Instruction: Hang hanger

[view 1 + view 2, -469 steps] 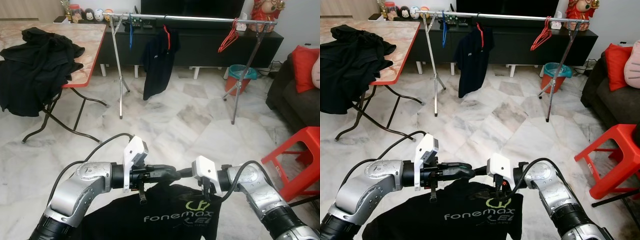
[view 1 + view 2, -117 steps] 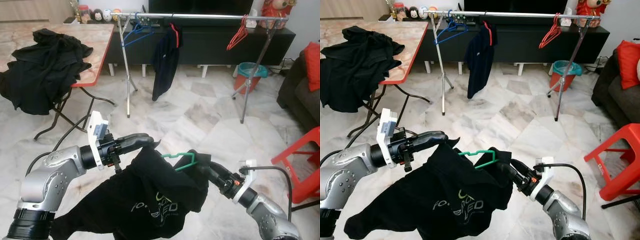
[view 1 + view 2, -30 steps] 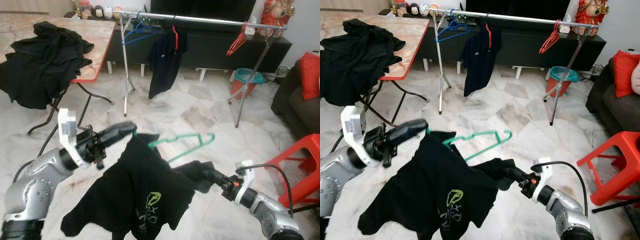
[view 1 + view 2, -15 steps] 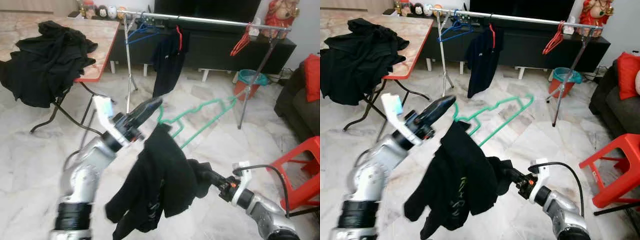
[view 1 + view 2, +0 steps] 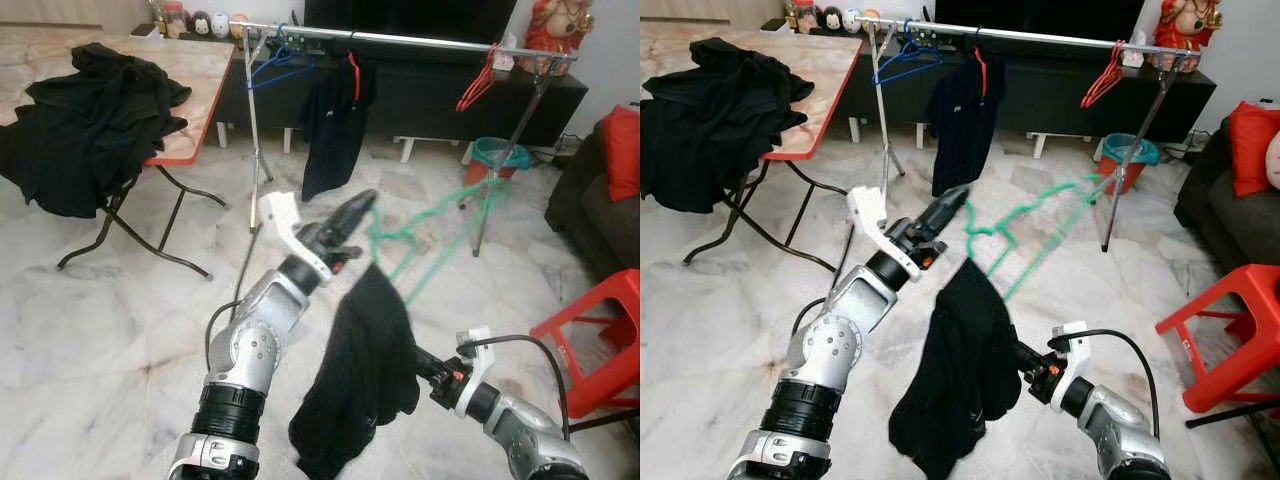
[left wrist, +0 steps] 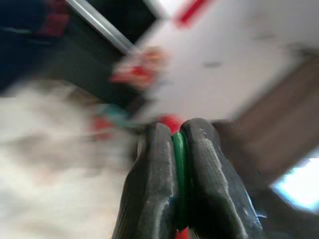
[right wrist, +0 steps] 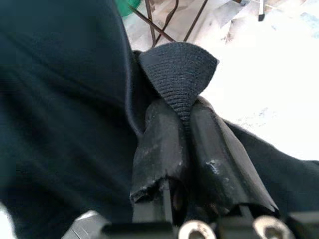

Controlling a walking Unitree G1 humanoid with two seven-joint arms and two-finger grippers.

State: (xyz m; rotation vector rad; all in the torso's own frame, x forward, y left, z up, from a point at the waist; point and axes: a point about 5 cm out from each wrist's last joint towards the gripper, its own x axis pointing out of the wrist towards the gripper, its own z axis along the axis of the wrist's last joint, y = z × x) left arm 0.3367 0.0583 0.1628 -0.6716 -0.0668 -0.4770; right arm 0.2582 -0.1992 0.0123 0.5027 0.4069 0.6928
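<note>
Green plastic hanger [image 5: 425, 228], squeezed in our left gripper [image 6: 178, 149], is still well short of the silver clothes rail [image 5: 420, 40]; our right gripper [image 7: 185, 130] pinches the black shirt [image 5: 365, 365].

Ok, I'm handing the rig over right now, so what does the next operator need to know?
Left gripper: raised forward, fingers shut on the green hanger.
Right gripper: low, shut on a fold of the black shirt.
The shirt hangs from the hanger, draped unevenly.
The clothes rail is across the room, already carrying a dark shirt plus blue and red hangers.
Done: the shirt is on one end of the hanger and lifted.
Left: put the hanger's bare end into the shirt, walk to the rail, hook the hanger on, release both.
</note>
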